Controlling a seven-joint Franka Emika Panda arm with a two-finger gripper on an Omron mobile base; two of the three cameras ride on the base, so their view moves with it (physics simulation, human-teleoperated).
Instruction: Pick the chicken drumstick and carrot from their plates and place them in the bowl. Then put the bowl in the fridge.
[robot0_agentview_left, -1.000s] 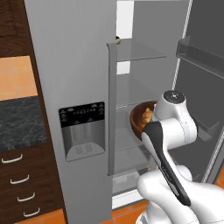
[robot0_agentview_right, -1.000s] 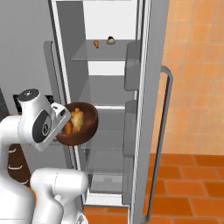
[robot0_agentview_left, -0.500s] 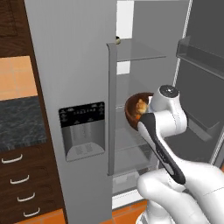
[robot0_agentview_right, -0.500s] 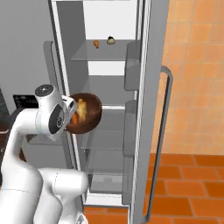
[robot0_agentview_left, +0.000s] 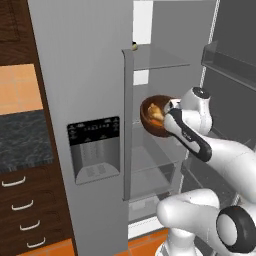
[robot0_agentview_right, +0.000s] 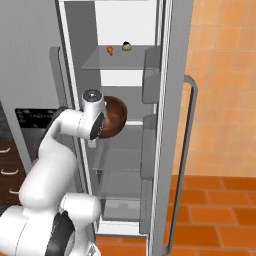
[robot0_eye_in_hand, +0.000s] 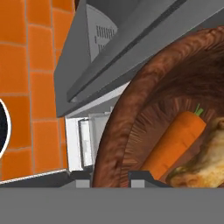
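The dark brown glossy bowl (robot0_agentview_left: 154, 117) hangs tilted inside the open fridge (robot0_agentview_left: 85, 75), above a glass middle shelf (robot0_agentview_left: 150, 150). My gripper (robot0_eye_in_hand: 111, 177) is shut on the bowl's rim (robot0_eye_in_hand: 124, 113), one finger on each side of it. The orange carrot (robot0_eye_in_hand: 175, 139) lies inside the bowl beside the golden-brown chicken drumstick (robot0_eye_in_hand: 204, 159). In the right base view the bowl (robot0_agentview_right: 115, 116) sits just past my hand (robot0_agentview_right: 96, 125), between the fridge walls. The plates are out of view.
The fridge's right door (robot0_agentview_right: 172, 100) stands open with door bins (robot0_agentview_right: 150, 75). Its left door carries a black dispenser panel (robot0_agentview_left: 94, 132). Two small items (robot0_agentview_right: 126, 46) rest on the top glass shelf. Dark drawers (robot0_agentview_left: 20, 210) and a counter stand at left.
The arm has carried the bowl up and forward, deeper into the fridge's middle compartment. The bowl stays tilted in the same grip. The base has not moved.
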